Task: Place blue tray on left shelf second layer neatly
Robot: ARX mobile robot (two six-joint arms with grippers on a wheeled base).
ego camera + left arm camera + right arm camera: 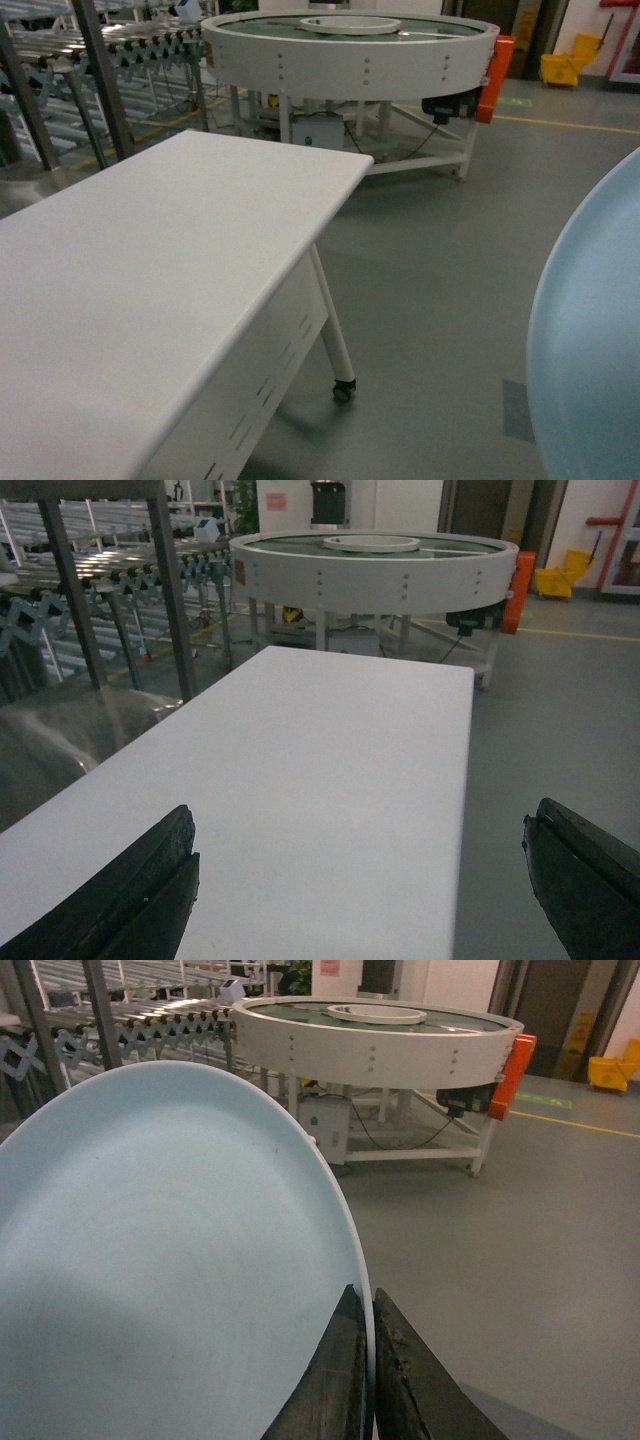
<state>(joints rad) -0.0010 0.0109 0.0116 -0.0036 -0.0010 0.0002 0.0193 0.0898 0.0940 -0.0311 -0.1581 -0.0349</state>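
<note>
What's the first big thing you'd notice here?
The blue tray fills the right wrist view, pinched at its rim by the right gripper. A long white table stretches ahead on the left, and behind it stands a big round white conveyor.

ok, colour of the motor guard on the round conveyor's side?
Orange guard; clearest in the right wrist view.

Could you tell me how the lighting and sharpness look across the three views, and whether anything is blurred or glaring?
Head view: dim, even light, the blue tray a soft, out-of-focus mass at the right edge, the white table fairly sharp. Left wrist view: the left gripper fingers are dark, blurred shapes at the bottom corners, with bright glints on the roller conveyor. Right wrist view: the tray shows a soft sheen without harsh glare.
</note>
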